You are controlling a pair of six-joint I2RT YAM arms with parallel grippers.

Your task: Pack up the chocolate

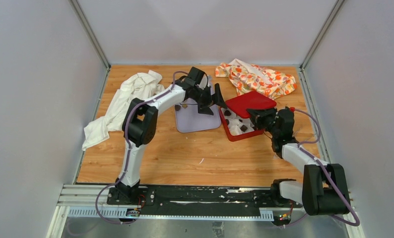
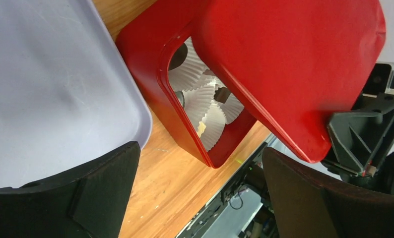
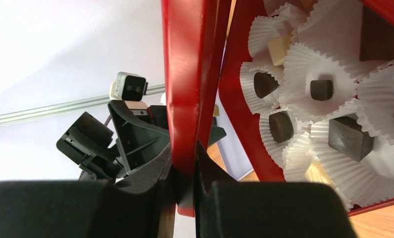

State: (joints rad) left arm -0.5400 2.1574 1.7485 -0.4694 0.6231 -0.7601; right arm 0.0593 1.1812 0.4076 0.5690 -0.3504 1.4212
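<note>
**Right claw** (image 3: pixel 184 158): your right claw was closed on the edge of the red lid (image 2: pixel 294 64), one finger on each face, the rim pinched tight between them.

**Red lid:** it hung in that grip over the far part of the red box (image 2: pixel 145 74) and left the near part uncovered. You could not tell from these views whether the lid touched the box rim.

**Chocolate** (image 3: pixel 321 89): a couple of pieces lay on the lavender tray; the rest you could see were inside the red box, each seated in one of the white paper cups (image 3: pixel 294 64). Most were dark brown, some round and some blocky. A few were tan or cream. The cups were crowded together with their crinkled rims overlapping.

**Left claw** (image 2: pixel 200 148): your left claw was spread wide and held nothing. It hovered above the right edge of the lavender tray (image 1: pixel 195 124), just beside the red box. Its fingers pointed toward the box and the lid.

**Lavender tray:** it lay flat on the surface (image 1: pixel 185 158), immediately left of the red box, with a narrow strip of wood showing between them.

**White cloth** (image 1: pixel 128 96): it was crumpled along the left side of the surface, well apart from the box.

**Floral cloth** (image 1: pixel 259 79): printed in orange and red, it lay bunched at the far right corner, just behind the red lid.

**Arms:** both reached in from the near edge, and your two claws were near each other on either side of the box.
</note>
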